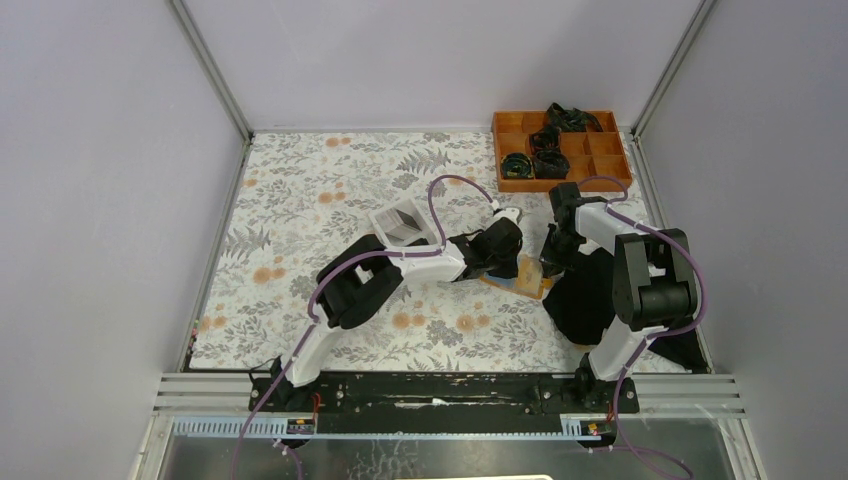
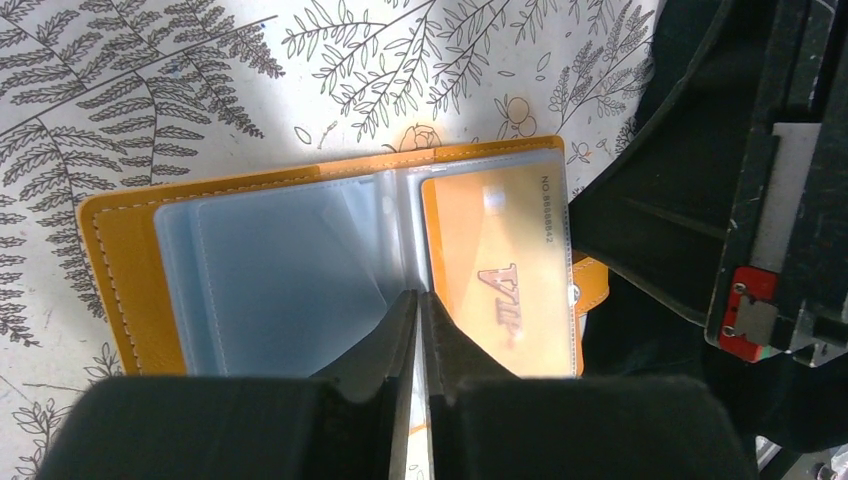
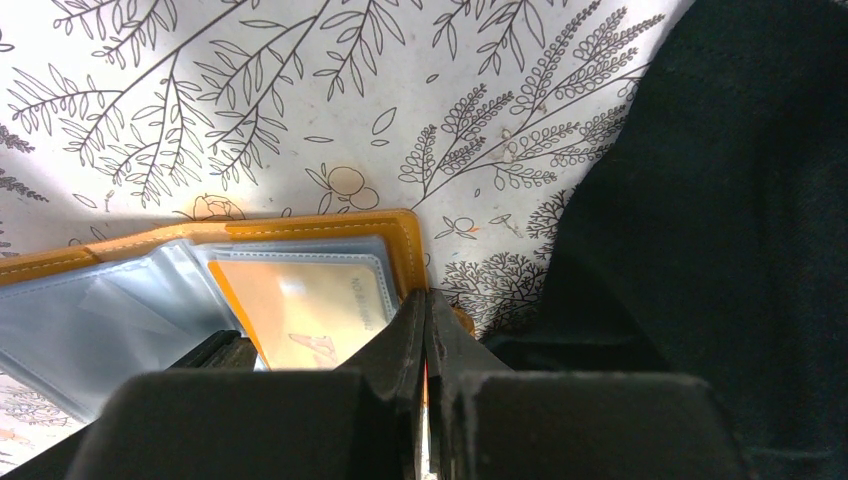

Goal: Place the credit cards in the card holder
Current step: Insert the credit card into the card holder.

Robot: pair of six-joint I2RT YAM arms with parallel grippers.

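The orange-tan card holder lies open on the floral cloth, its clear sleeves up. An orange-gold card marked VIP sits in the right-hand sleeve and also shows in the right wrist view. My left gripper is shut, its tips at the holder's middle fold. My right gripper is shut, its tips at the holder's right edge beside the small clasp tab. No dark or pale grey-blue cards are in view.
A black cloth lies right of the holder under the right arm. A white box stands behind the left arm. An orange compartment tray holding dark items sits at the back right.
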